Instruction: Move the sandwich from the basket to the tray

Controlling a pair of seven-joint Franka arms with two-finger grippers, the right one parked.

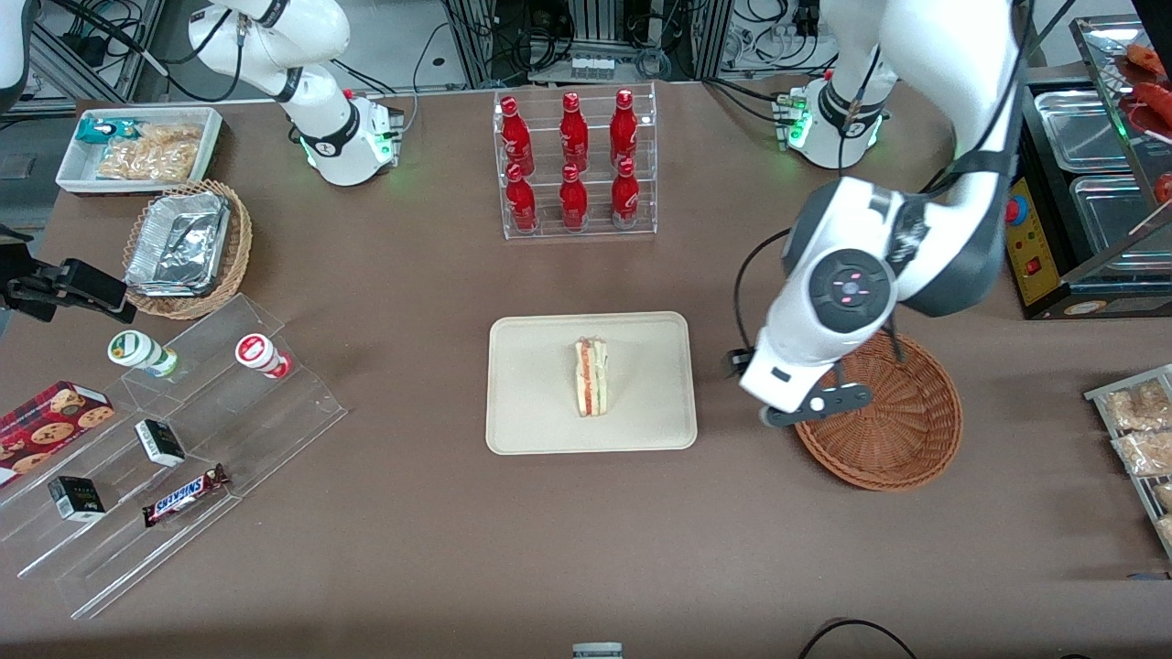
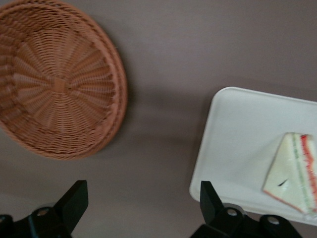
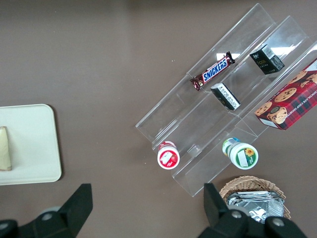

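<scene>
Clutter first: acrylic rack of six red bottles (image 1: 574,165) farther from the front camera than the tray, well apart from it. Toward the parked arm's end: stepped acrylic shelf (image 1: 197,430) with a Snickers bar (image 1: 183,495), two small dark boxes, two capped cups, a cookie box (image 1: 50,423); tan wicker basket with foil trays (image 1: 186,247); white bin of snacks (image 1: 139,149). Bagged snacks (image 1: 1138,430) at the working arm's end. Nothing lies between tray and basket, only bare tabletop.

Sandwich (image 1: 591,376) sits on the tray (image 1: 526,394), roughly centred, standing on edge, red and green filling layers showing along the cut face. Basket (image 1: 902,439) holds nothing.

Left arm's gripper (image 1: 787,416) hangs above the table over the strip between tray and basket, by the basket's rim. Wrist view: both fingers (image 2: 74,201) spread wide apart with nothing between them; tray corner and sandwich (image 2: 292,171) to one side of the jaws, basket (image 2: 59,79) to the other. Sandwich is clear of the fingers, not touching.

Surface is a brown matte tabletop (image 1: 412,293). Cabling and equipment frames along the table edge farthest from the front camera; a steel-pan counter unit (image 1: 1080,183) at the working arm's end.
</scene>
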